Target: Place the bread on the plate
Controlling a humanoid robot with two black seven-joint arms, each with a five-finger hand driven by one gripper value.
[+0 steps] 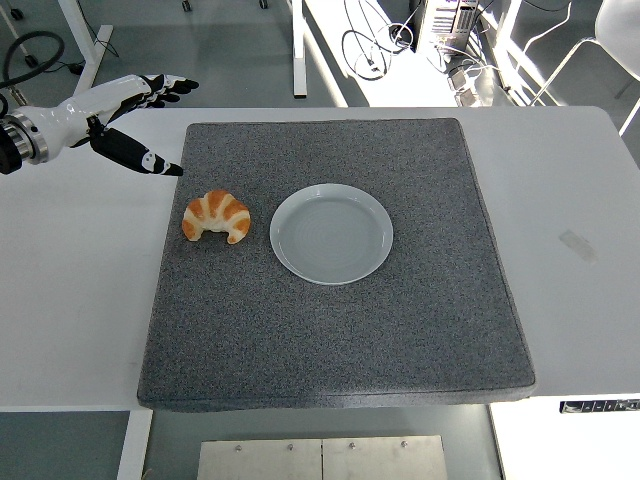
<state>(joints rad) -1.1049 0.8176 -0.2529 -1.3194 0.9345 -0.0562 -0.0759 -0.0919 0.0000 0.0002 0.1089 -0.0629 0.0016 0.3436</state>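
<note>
A croissant (215, 216) lies on a grey mat (330, 330) that covers most of the white tabletop (570, 200). It sits toward the mat's left side, its curved back away from the robot and both tips pointing to the near edge. Just to its right, close but not touching, is a round pale plate (331, 234) with nothing on it, near the mat's middle.

The left hand (125, 110) reaches in from the left edge, above the tabletop near the mat's far left corner. Its fingers (165, 85) are stretched out wide and hold nothing; the thumb points down toward the mat's left edge, the others to the right. The hand is clearly apart from the croissant, farther from the robot and to its left.

The right arm is out of view.
</note>
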